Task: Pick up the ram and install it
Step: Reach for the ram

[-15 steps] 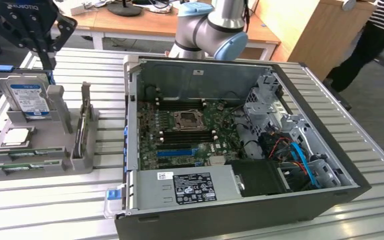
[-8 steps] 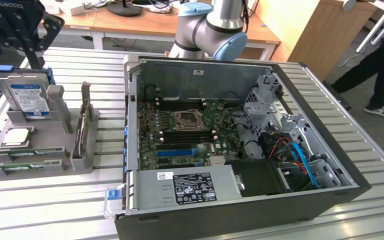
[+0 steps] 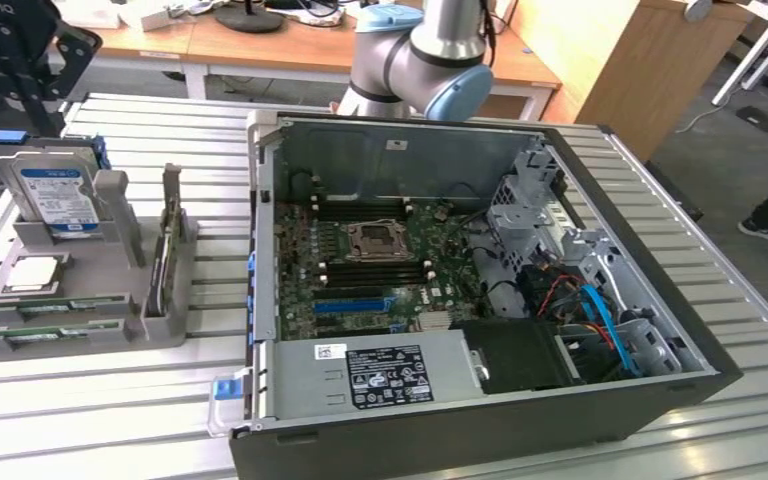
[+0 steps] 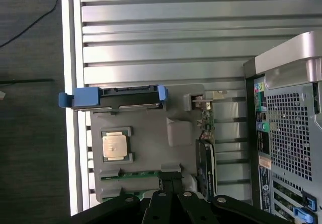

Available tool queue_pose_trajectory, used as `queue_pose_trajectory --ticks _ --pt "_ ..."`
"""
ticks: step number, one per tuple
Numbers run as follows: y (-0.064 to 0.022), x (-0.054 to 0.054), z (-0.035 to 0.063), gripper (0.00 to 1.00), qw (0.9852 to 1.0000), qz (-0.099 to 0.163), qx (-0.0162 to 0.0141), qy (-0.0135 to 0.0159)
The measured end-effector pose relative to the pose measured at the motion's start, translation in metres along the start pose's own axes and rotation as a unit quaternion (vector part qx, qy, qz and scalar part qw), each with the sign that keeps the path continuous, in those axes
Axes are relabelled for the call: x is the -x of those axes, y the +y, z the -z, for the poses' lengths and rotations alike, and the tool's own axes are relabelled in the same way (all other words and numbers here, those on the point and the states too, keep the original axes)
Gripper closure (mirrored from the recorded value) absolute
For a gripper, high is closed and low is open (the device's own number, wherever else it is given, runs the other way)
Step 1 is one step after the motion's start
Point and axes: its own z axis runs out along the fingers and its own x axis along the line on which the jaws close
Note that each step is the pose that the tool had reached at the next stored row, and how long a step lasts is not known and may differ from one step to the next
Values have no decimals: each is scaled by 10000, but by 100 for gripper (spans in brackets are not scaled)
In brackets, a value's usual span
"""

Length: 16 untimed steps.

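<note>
Black two-fingered pincer [image 4: 171,179]: hangs with fingertips pressed together, pinching nothing. Sits, in the wrist view, over the near end of the grey plastic parts holder [image 4: 151,133], just beside one end of the long thin green circuit-board ram stick [image 4: 128,174]. Cannot tell whether touching.

Ram stick [image 3: 61,304]: stands on its long edge in a slot of the holder [image 3: 157,320], uninstalled, just near of the square silver processor chip [image 3: 35,272]. Has a second green stick [image 3: 51,338] in the next slot nearer still.

Boxy silver hard drive with blue-white label [image 3: 57,195]: stands upright at the holder's far end, blue handles on its sides. Dark circuit board on edge [image 3: 168,240]: stands along the holder's side toward the exterior view's right.

Open black-and-silver computer case [image 3: 491,440]: lies just beside the holder, at the exterior view's right, on the slatted aluminium table [image 3: 91,420]. Shows a green motherboard [image 3: 357,295] with an empty square metal processor socket [image 3: 373,238] and long dark memory slots [image 3: 357,212] either side of it.

Grey-and-blue robot arm joint [image 3: 424,55]: rises beyond the case's far wall.
</note>
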Motion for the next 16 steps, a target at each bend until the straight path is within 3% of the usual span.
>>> queue_pose_trajectory --ticks 9,16 --pt "-9 -196 1 89 10000 0 0 0" --pt "-10 -212 2 89 10000 0 0 0"
